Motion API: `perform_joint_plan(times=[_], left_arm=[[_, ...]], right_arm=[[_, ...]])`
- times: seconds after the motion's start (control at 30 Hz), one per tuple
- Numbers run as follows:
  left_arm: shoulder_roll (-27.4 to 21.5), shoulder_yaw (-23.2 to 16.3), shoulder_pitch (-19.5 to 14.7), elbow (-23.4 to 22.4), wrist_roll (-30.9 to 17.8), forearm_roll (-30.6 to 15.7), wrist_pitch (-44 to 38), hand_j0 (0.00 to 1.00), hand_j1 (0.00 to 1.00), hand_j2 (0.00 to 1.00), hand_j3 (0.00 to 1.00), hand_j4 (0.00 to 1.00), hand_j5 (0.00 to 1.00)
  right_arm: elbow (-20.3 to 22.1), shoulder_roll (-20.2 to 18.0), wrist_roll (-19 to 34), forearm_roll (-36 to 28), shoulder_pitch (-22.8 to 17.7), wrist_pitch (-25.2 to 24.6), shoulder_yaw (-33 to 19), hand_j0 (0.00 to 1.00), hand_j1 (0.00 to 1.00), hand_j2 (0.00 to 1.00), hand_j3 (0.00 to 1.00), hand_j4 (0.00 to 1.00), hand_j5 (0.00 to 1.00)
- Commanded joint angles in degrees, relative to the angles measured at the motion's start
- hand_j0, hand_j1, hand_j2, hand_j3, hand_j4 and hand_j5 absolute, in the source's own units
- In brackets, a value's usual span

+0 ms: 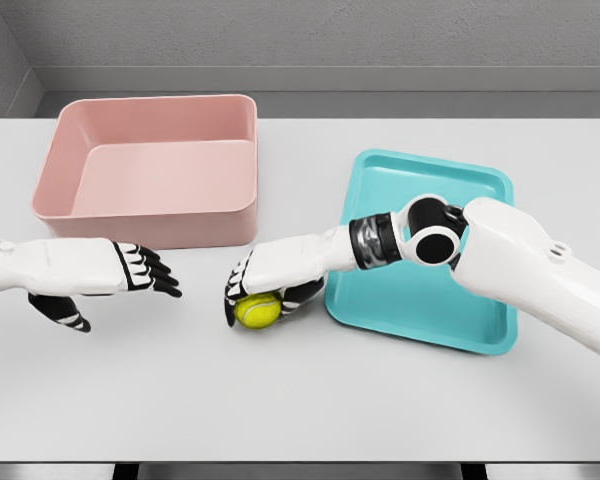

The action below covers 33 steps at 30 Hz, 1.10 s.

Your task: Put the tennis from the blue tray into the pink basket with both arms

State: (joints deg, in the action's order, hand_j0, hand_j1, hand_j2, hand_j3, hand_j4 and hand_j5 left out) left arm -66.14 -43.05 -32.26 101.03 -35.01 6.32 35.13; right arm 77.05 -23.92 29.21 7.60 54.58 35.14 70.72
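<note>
The right robot hand (pixel 265 290) is gripping the ball (pixel 258 310); the left robot hand (pixel 130 272) is waiting spread-fingered just leftward, below the basket (pixel 150 170).

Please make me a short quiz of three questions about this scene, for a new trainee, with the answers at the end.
1. True or false: the tennis ball lies inside the blue tray.
2. Which hand grasps the ball? A) the left hand B) the right hand C) neither
3. Fill in: the pink basket stands at the far ____ of the white table.

Key:
1. False. The ball is outside the tray, over the table between the basket and the tray.
2. B. The right hand's fingers curl around it; the left hand is open beside it and holds nothing.
3. left
</note>
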Motion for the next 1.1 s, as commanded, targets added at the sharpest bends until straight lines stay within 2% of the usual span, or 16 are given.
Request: perform_joint_plan(times=[0.0,0.03,0.1,0.13,0.17,0.47,0.67,0.93,1.03,1.07], left_arm=[[-0.04,0.07,-0.09,-0.05,0.01,-0.34,-0.13,1.00,1.00,1.00,1.00,1.00,1.00],[-0.04,0.07,0.00,-0.05,0.01,-0.34,-0.13,1.00,1.00,1.00,1.00,1.00,1.00],[0.05,0.07,0.00,0.04,0.01,-0.34,-0.13,1.00,1.00,1.00,1.00,1.00,1.00],[0.05,0.07,0.00,0.04,0.01,-0.34,-0.13,1.00,1.00,1.00,1.00,1.00,1.00],[0.13,0.07,-0.09,0.04,0.01,-0.34,-0.13,1.00,1.00,1.00,1.00,1.00,1.00],[0.22,0.16,0.00,0.04,0.01,-0.52,-0.13,1.00,1.00,1.00,1.00,1.00,1.00],[0.13,0.33,0.35,0.04,0.01,-0.78,-0.13,1.00,1.00,1.00,1.00,1.00,1.00],[0.57,0.51,0.79,0.04,0.29,-1.04,-0.13,1.00,1.00,1.00,1.00,1.00,1.00],[7.95,0.16,0.09,0.13,3.63,-1.13,-0.13,1.00,1.00,1.00,1.00,1.00,1.00],[9.28,-0.11,-0.17,0.13,3.89,-1.13,-0.13,1.00,1.00,1.00,1.00,1.00,1.00]], right_arm=[[-0.15,0.02,-0.03,-0.31,-0.09,-0.14,-0.14,0.67,0.67,0.67,0.67,0.67,0.67],[-0.23,0.02,-0.03,-0.31,-0.09,-0.14,-0.06,0.71,0.71,0.71,0.71,0.71,0.71],[-0.32,0.02,-0.03,-0.31,-0.09,-0.14,-0.14,0.89,0.89,0.89,0.89,0.89,0.89],[-0.32,0.02,-0.03,-0.31,-0.09,-0.14,-0.14,0.91,0.91,0.91,0.91,0.91,0.91],[-0.32,0.02,-0.11,-0.39,-0.09,-0.14,-0.14,0.97,0.97,0.97,0.97,0.97,0.97],[-0.32,-0.16,-0.38,-0.31,0.44,-0.14,-0.32,1.00,1.00,1.00,1.00,1.00,1.00],[0.03,-0.95,-0.12,-0.31,2.29,-0.14,-0.41,1.00,1.00,1.00,1.00,1.00,1.00],[0.03,-6.13,0.06,-0.31,2.64,-0.14,-0.76,1.00,1.00,1.00,1.00,1.00,1.00],[-0.23,-6.31,0.06,-0.31,3.78,-0.14,-2.51,1.00,1.00,1.00,1.00,1.00,1.00],[-0.41,-7.80,0.06,-0.31,4.48,-0.14,-2.87,1.00,1.00,1.00,1.00,1.00,1.00]])
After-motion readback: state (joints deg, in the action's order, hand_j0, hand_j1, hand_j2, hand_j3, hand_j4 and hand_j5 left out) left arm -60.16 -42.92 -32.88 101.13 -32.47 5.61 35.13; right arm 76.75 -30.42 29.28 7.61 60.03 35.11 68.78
